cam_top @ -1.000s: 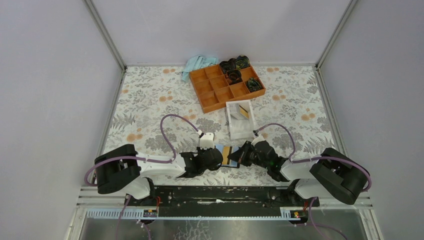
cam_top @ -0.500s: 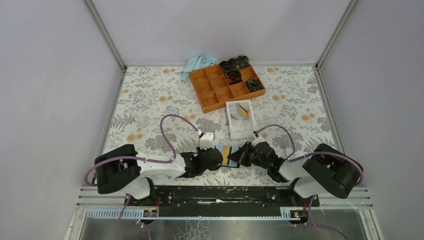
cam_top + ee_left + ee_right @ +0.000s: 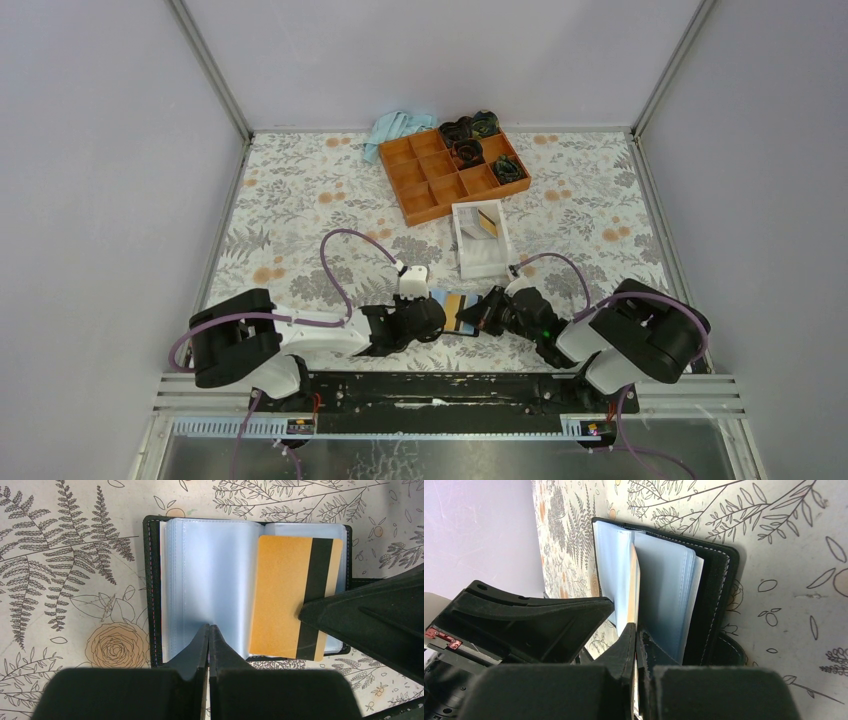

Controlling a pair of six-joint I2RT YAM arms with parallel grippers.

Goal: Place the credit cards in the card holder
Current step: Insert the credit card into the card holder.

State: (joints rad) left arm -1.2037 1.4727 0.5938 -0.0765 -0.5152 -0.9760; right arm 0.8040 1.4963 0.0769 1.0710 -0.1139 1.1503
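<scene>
The card holder [image 3: 215, 570] lies open on the floral table, its light-blue sleeves facing up. My left gripper [image 3: 209, 628] is shut, with its tips resting on the left sleeve page near the lower edge. A yellow-orange credit card [image 3: 280, 595] with a black stripe lies over the right page. My right gripper [image 3: 636, 630] is shut on that card [image 3: 633, 585], which shows edge-on between the sleeves of the card holder [image 3: 714, 590]. In the top view the two grippers meet at the card holder [image 3: 441, 298] near the front edge. Another credit card [image 3: 487, 222] leans inside the white box.
A white open box [image 3: 480, 255] stands just behind the card holder. Further back there is an orange compartment tray [image 3: 430, 185] holding dark objects, with a light-blue cloth [image 3: 395, 127] beside it. Grey walls close in the table on three sides.
The right arm's rear links have swung in to the left while its gripper stays at the card holder with the card. The left arm has not moved.
</scene>
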